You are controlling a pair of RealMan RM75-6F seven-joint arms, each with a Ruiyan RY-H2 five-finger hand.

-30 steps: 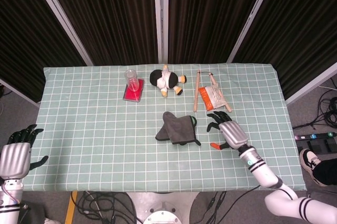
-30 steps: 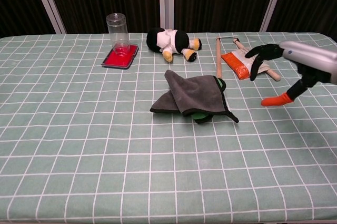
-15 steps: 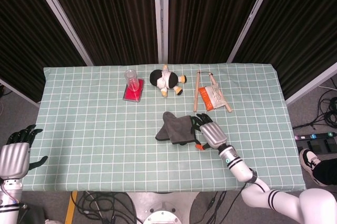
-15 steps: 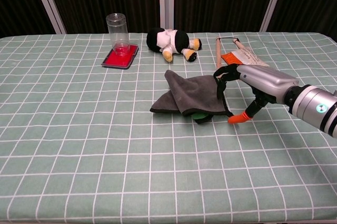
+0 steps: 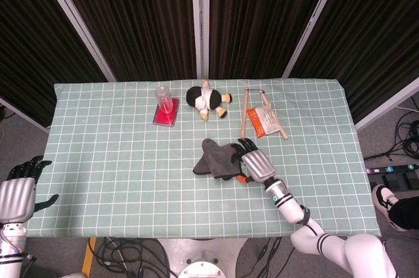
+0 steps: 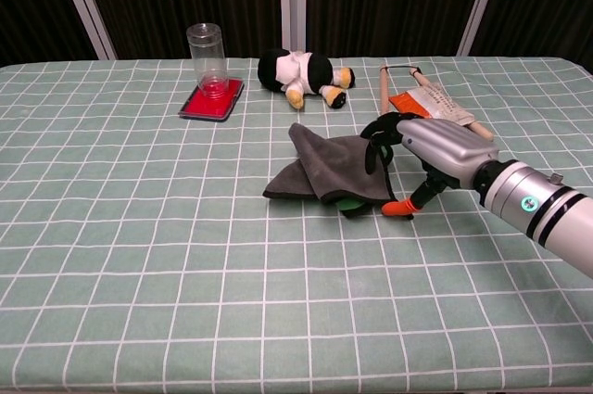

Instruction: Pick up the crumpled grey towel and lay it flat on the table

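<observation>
The crumpled grey towel (image 5: 218, 158) (image 6: 332, 169) lies bunched near the middle of the table, with a bit of green showing under its near edge. My right hand (image 5: 255, 162) (image 6: 424, 150) reaches over the towel's right edge, dark fingers spread and touching the cloth, orange-tipped thumb low beside it. Nothing is lifted. My left hand (image 5: 18, 190) hangs off the table's near-left corner with fingers apart, holding nothing; the chest view does not show it.
A clear cup on a red coaster (image 5: 165, 108) (image 6: 210, 79) and a black-and-white plush toy (image 5: 207, 99) (image 6: 301, 72) stand at the back. A wooden stick and an orange-white packet (image 5: 264, 120) (image 6: 419, 107) lie right of the towel. The green checked cloth (image 6: 139, 255) covers the table.
My right hand has swept left from the open table beside the packet onto the towel's right edge. The towel and my left hand have stayed in place.
</observation>
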